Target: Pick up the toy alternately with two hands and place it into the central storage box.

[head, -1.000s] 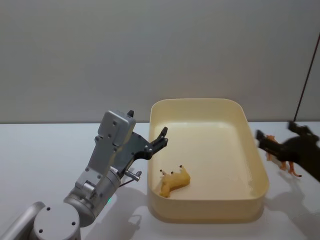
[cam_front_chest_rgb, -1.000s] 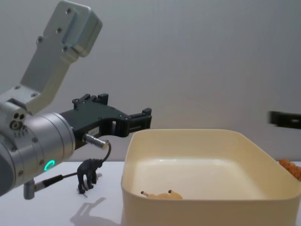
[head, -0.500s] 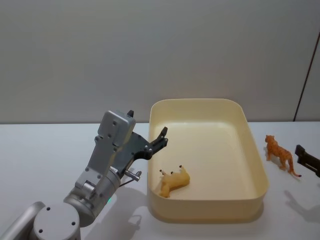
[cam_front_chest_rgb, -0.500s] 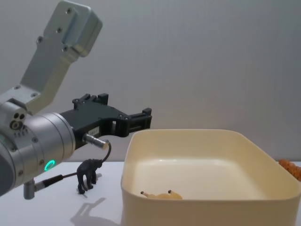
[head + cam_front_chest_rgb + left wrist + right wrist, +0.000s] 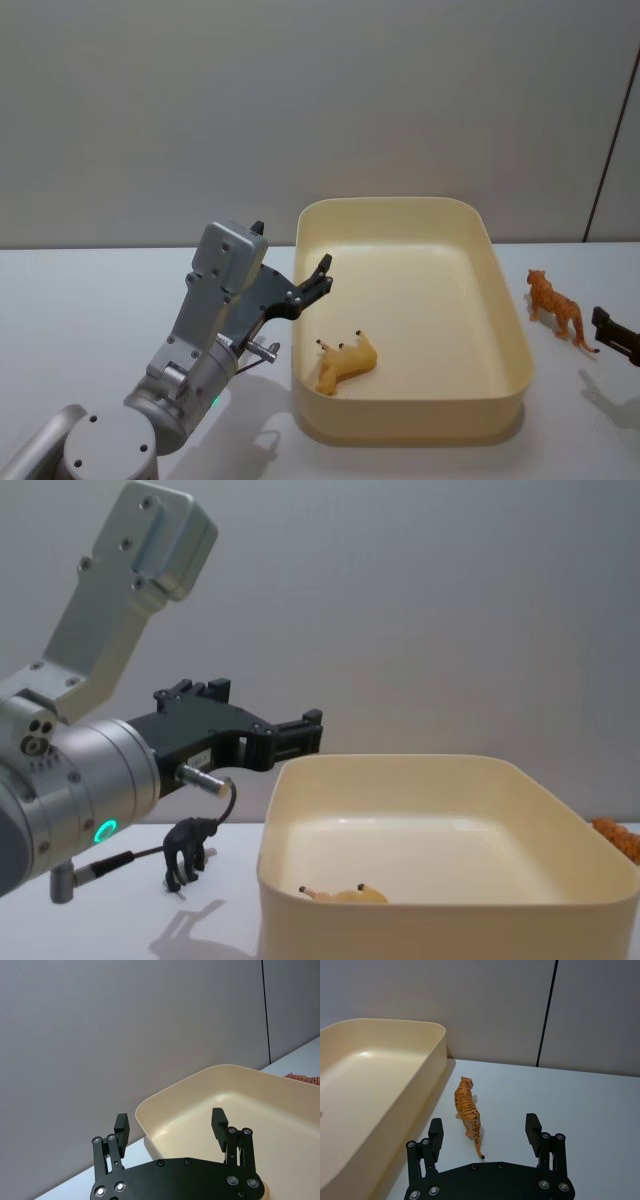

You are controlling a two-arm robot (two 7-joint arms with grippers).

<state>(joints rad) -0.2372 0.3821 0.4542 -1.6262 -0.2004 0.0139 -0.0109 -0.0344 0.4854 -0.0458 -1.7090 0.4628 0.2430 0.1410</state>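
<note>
The cream storage box [image 5: 510,340] stands mid-table, and a yellow toy animal [image 5: 347,362] lies on its side inside it. An orange striped tiger toy [image 5: 555,307] stands on the table just right of the box. My right gripper [image 5: 485,1132] is open to the right of the tiger [image 5: 467,1110], not touching it; in the head view this gripper [image 5: 615,335] sits at the right edge. My left gripper [image 5: 170,1127] hovers open and empty beside the box's left rim [image 5: 300,300]. A small black gorilla toy [image 5: 188,852] stands left of the box.
A plain grey wall runs along the back of the white table [image 5: 90,300]. My left arm [image 5: 70,780] with its green ring light fills the left foreground of the chest view. Open table lies right of the tiger [image 5: 580,1095].
My right gripper has drawn back to the right, off the tiger, which now stands in plain view. The left arm has held still.
</note>
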